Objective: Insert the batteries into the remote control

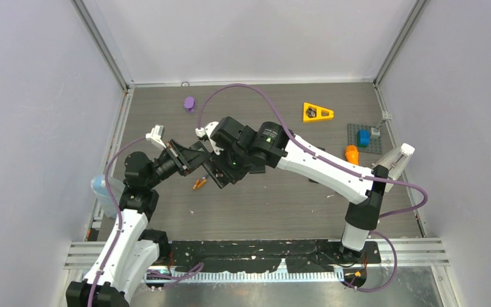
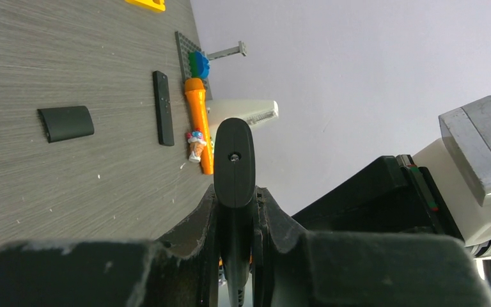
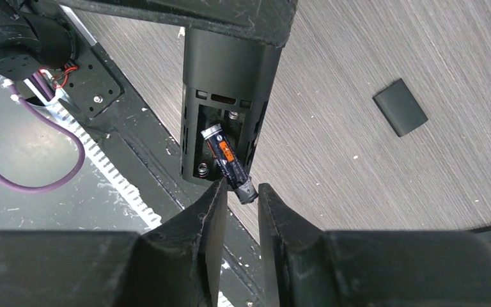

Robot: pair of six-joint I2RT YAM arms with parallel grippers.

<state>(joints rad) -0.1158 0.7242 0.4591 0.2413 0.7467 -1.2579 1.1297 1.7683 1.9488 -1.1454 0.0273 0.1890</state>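
My left gripper [image 2: 234, 198] is shut on a black remote control [image 2: 234, 160] and holds it above the table, left of centre in the top view [image 1: 188, 157]. In the right wrist view the remote [image 3: 227, 70] shows its open battery bay. A dark battery with an orange band [image 3: 226, 157] lies askew in the bay, its near end past the rim. My right gripper [image 3: 240, 188] is partly open at that end and meets the remote in the top view [image 1: 220, 167]. More small orange batteries [image 1: 198, 183] lie on the table below the grippers.
A loose black battery cover [image 3: 400, 107] and a second slim black remote [image 2: 162, 107] lie on the table. A long orange stick [image 2: 198, 121], a small figure [image 2: 195, 144], a grey baseplate [image 1: 364, 137], a yellow wedge [image 1: 316, 112] and a purple piece [image 1: 189, 103] lie farther off.
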